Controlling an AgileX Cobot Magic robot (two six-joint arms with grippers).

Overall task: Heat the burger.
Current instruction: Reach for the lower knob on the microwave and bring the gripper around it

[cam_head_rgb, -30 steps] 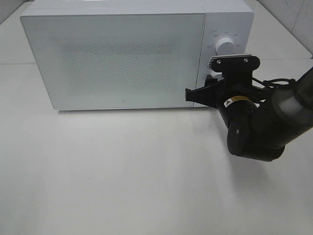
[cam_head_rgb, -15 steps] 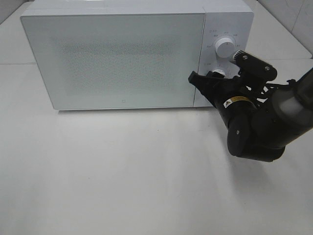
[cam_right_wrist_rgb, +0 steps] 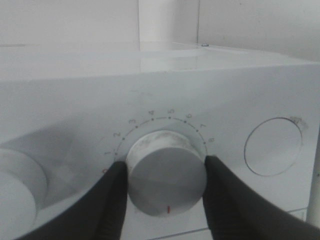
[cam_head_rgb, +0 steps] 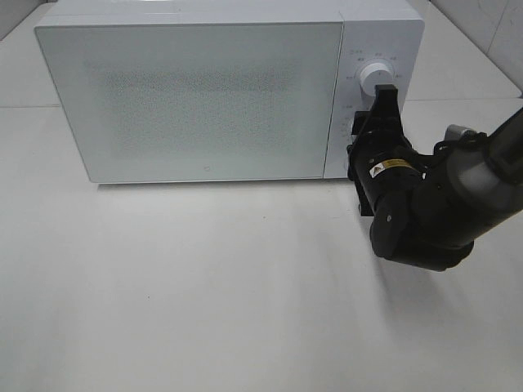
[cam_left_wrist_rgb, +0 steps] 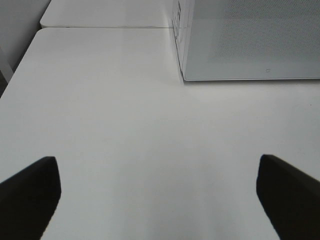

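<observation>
The burger is hidden; no burger shows in any view. The white microwave [cam_head_rgb: 196,98] stands at the back of the table with its door shut. My right gripper [cam_head_rgb: 369,122] is at the control panel, just below the upper white knob [cam_head_rgb: 377,75]. In the right wrist view my right gripper [cam_right_wrist_rgb: 166,172] is shut on the lower dial [cam_right_wrist_rgb: 166,185], with a black finger [cam_right_wrist_rgb: 112,200] on each side of it. My left gripper [cam_left_wrist_rgb: 160,195] is open and empty above the bare table, left of the microwave's front corner [cam_left_wrist_rgb: 184,75].
The white table [cam_head_rgb: 204,278] stretches in front of the microwave. The right arm's bulky black body [cam_head_rgb: 425,212] hangs over the table's right side. A round button [cam_right_wrist_rgb: 273,146] sits on the panel beside the held dial.
My right gripper has rolled about its wrist at the control panel, from lying flat to standing upright, while on the lower dial. The microwave door stays shut.
</observation>
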